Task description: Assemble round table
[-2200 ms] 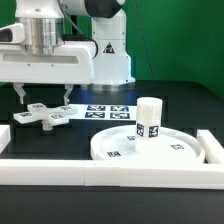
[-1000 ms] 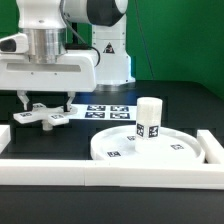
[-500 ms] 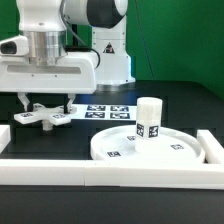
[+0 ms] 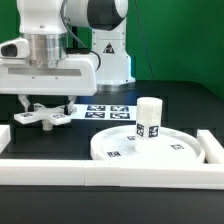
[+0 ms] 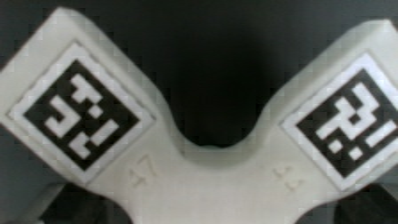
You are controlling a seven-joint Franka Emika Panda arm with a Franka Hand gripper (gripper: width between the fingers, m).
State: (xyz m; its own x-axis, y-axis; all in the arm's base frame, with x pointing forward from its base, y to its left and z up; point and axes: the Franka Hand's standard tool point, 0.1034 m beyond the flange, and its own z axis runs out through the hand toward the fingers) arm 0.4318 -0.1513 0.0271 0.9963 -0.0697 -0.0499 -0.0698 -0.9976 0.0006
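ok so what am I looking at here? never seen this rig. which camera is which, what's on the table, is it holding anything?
It is one robot arm with a two-finger end effector. The wide picture comes from a camera off the arm; the close-up comes from a camera on the wrist.

On the black table lie white furniture parts. A cross-shaped foot sits right under the end effector and also fills the wrist view. A large rimmed disc has a short leg standing upright on it.

The flat sheet of tags is the marker board, not furniture. White rails border the area.

The end effector is open and holds nothing.
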